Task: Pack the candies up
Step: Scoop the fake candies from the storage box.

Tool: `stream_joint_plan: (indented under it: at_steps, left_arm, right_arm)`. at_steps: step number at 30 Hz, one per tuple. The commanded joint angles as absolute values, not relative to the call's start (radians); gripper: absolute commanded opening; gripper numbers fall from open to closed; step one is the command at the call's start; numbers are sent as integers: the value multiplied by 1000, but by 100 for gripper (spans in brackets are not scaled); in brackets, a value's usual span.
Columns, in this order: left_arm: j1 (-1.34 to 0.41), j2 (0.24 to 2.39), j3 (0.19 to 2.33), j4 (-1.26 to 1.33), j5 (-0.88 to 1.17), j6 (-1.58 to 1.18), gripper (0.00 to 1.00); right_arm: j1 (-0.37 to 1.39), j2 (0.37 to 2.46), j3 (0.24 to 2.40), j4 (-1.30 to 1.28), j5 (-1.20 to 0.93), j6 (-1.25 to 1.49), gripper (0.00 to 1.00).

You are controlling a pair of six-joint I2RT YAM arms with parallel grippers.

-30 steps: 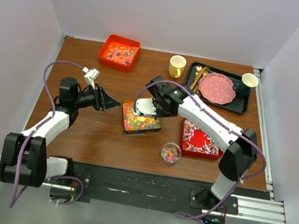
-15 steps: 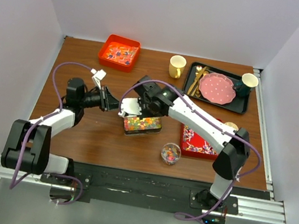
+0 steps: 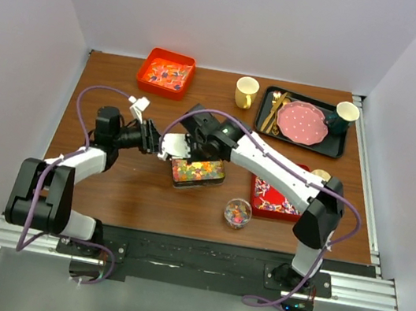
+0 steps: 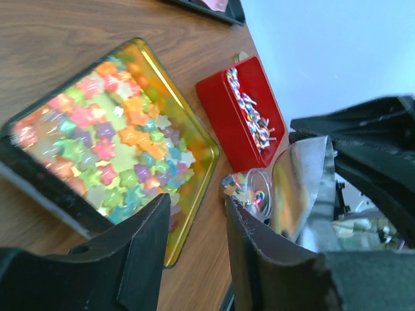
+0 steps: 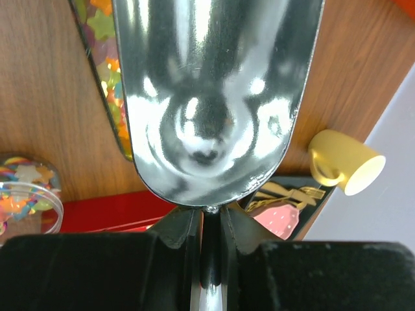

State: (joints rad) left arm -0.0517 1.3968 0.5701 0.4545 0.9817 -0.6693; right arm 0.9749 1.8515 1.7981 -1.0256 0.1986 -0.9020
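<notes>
Table bears orange bin, yellow mug, black tray, tin, red tray, perhaps a jar.

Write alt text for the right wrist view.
A shiny metal scoop fills the frame, its thin handle clamped in the right pincer at bottom centre, over a brown wooden table. Left of it peek colourful star-shaped candies and a clear round cup of sweets; a yellow mug sits right.

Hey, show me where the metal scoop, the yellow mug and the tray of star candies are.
metal scoop (image 5: 214,97): right wrist view, middle of its shiny bowl.
yellow mug (image 3: 246,92): top external view, centre of the mug.
tray of star candies (image 4: 200,170): left wrist view, its bare gold side wall.
</notes>
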Motion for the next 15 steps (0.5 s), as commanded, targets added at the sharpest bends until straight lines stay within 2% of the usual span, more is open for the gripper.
stream_joint_plan:
  at_steps: [1, 2, 3, 8, 15]
  left_arm:
    - [0, 1394, 617, 448, 1025, -669, 30]
    - [32, 1394, 605, 465, 1047, -701, 18]
    - [32, 1393, 595, 523, 1057, -721, 2]
    - [8, 1379, 529, 719, 1103, -883, 0]
    - [-69, 1364, 552, 550, 1078, -759, 0]
  right_arm:
    - [959, 1787, 1712, -1026, 226, -914, 0]
    - [954, 1787, 1707, -1026, 222, -913, 0]
    - [945, 1787, 1701, -1025, 221, -911, 0]
    - [939, 1844, 1723, -1017, 222, -913, 0]
    - [939, 1937, 1871, -1026, 184, -904, 0]
